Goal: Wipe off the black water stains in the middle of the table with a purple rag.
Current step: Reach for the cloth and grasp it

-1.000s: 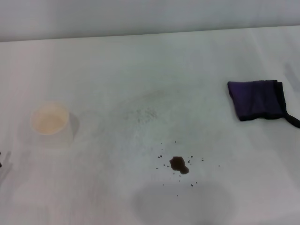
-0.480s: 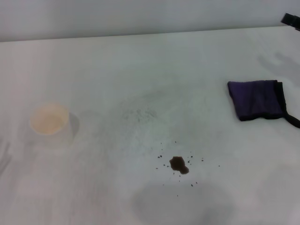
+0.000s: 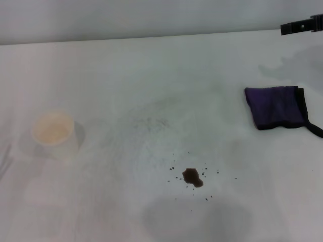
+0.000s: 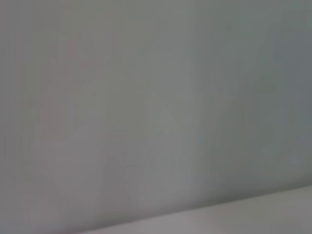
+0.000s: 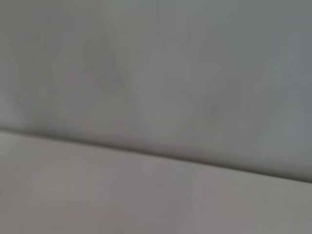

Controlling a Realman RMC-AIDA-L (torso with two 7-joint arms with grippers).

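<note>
Purple rag lies folded flat on the table, right side, its thin black strap trailing toward the right edge. Right gripper: only a dark tip shows at the upper right corner of the head view, beyond the rag and apart from it; finger opening cannot be told, nothing seen in its hold. Black water stains sit near centre, well left of the rag. White paper cup far left. Left gripper not visible.

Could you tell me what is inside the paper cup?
The cup stands upright on the table; its pale cream interior shows nothing distinct. Whether it holds any clear liquid cannot be told.
</note>
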